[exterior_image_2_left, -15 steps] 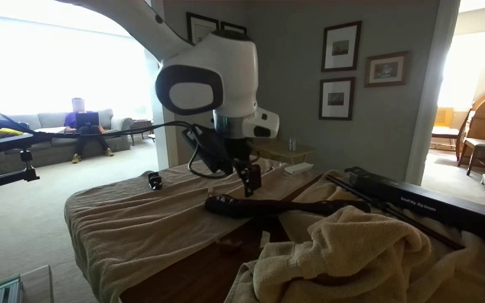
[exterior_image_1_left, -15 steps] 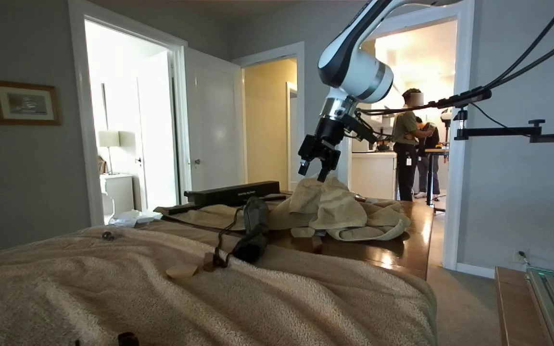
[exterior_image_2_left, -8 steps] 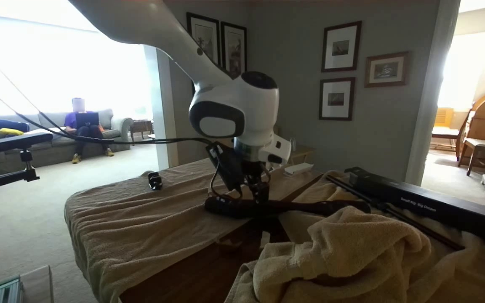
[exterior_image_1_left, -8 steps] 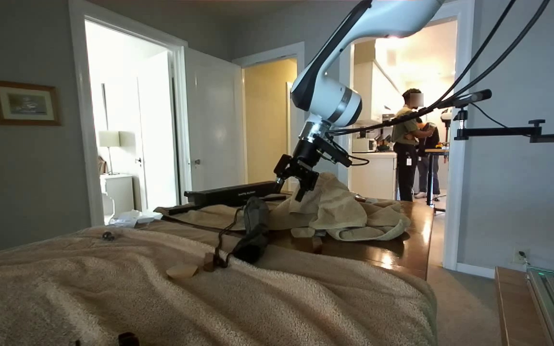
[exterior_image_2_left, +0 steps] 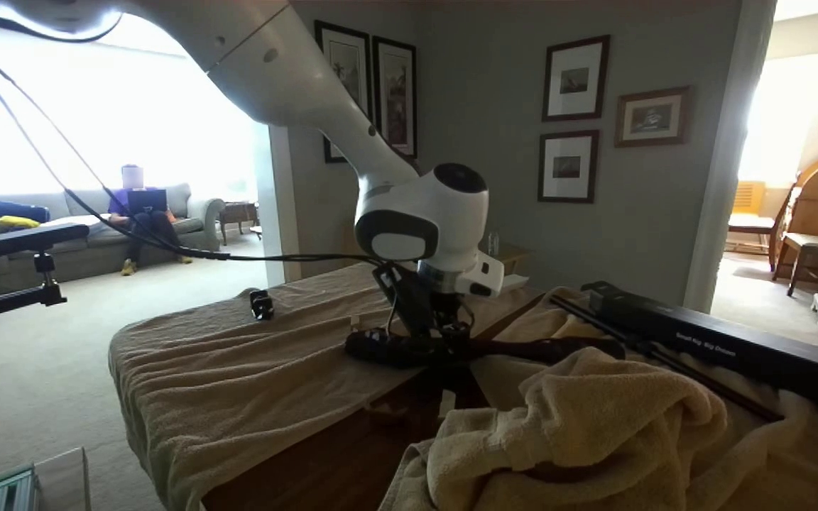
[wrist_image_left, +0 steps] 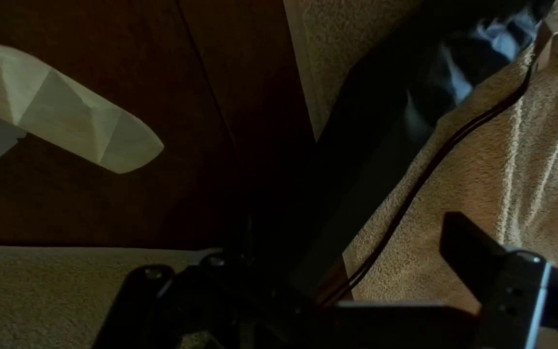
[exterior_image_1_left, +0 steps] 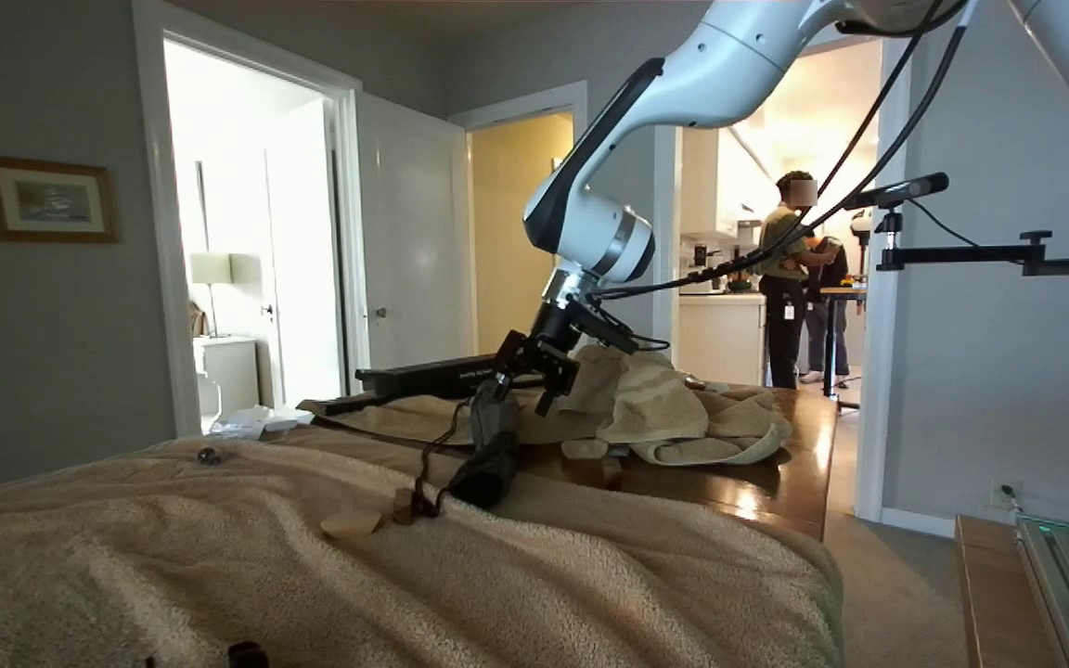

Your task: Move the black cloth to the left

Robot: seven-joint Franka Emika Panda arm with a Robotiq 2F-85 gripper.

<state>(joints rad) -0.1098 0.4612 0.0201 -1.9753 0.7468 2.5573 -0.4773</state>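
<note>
The black cloth (exterior_image_1_left: 486,471) is a long dark bundle with a thin cord, lying across the wooden tabletop and the beige blanket. In an exterior view it is a dark strip (exterior_image_2_left: 547,349), partly hidden behind the gripper. In the wrist view the cloth (wrist_image_left: 380,116) runs from the upper right down to the jaws. My gripper (exterior_image_1_left: 522,399) points down, low over the cloth's far part, with its fingers apart. In the wrist view the gripper (wrist_image_left: 349,230) is open; the left finger merges with the dark cloth, the right is over the blanket. Contact cannot be told.
A crumpled beige towel (exterior_image_1_left: 655,408) lies beside the gripper. A long black box (exterior_image_2_left: 721,348) and a thin dark rod (exterior_image_2_left: 664,358) lie behind. Small pale blocks (wrist_image_left: 70,111) are on the wooden tabletop (exterior_image_1_left: 720,478). The beige blanket (exterior_image_1_left: 219,538) covers the near part.
The arm has moved down and, in an exterior view, leftward from over the towel to the black cloth. The gripper stays open. The cloth has not visibly moved.
</note>
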